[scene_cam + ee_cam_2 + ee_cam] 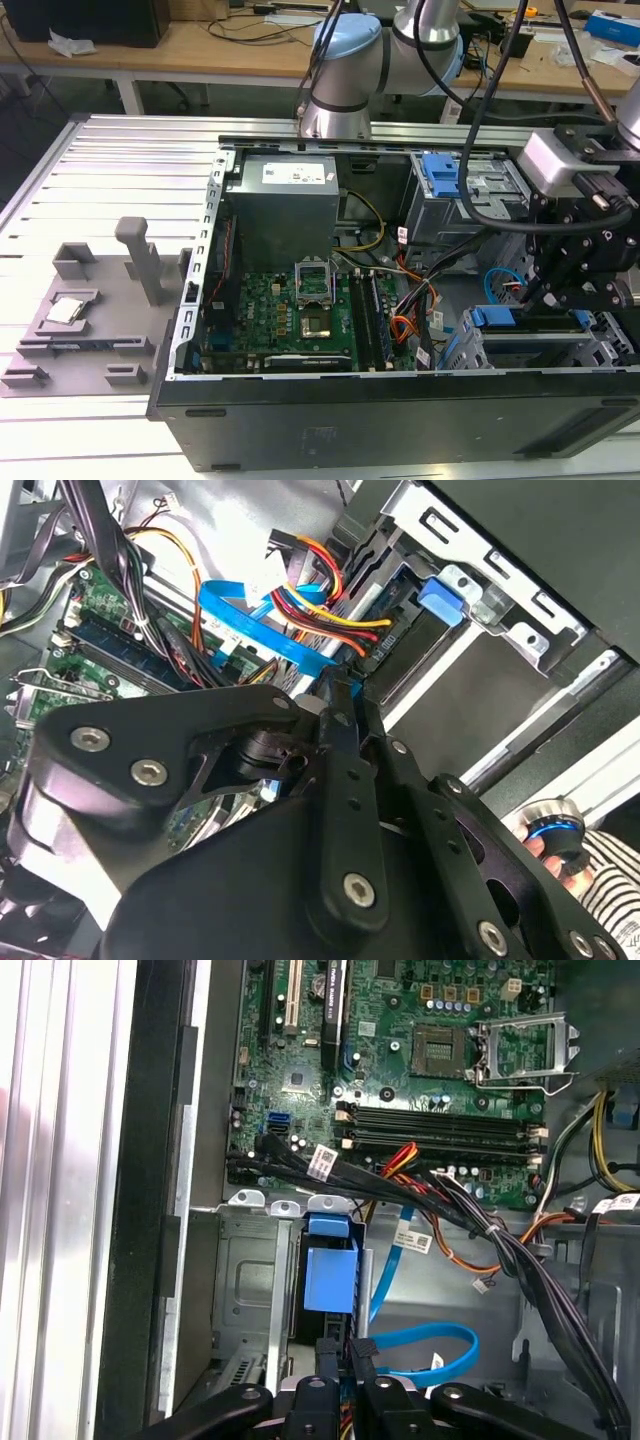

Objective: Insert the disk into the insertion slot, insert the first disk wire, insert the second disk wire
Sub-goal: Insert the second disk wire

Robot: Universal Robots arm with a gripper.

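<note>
The disk sits in the insertion slot (545, 352) of the silvery cage at the case's front corner, on the exterior view's right. Its blue carrier (490, 318) (330, 1278) (440, 600) shows at the slot's mouth. My gripper (548, 296) (345, 680) (345, 1348) hovers right behind the disk, shut on the black connector of a flat blue wire (425, 1343) (255, 615). A bundle of red, yellow and black wires (325, 605) ends in a black plug (378, 646) at the disk's rear, beside my fingertips.
The motherboard (300, 315) covers part of the case floor, with loose cable bundles (470, 1225) crossing above it. A taller grey cage with a blue clip (440, 175) stands further back. A hand with a striped sleeve (585, 855) holds a round device outside the case. A grey fixture (85, 320) lies on the exterior view's left.
</note>
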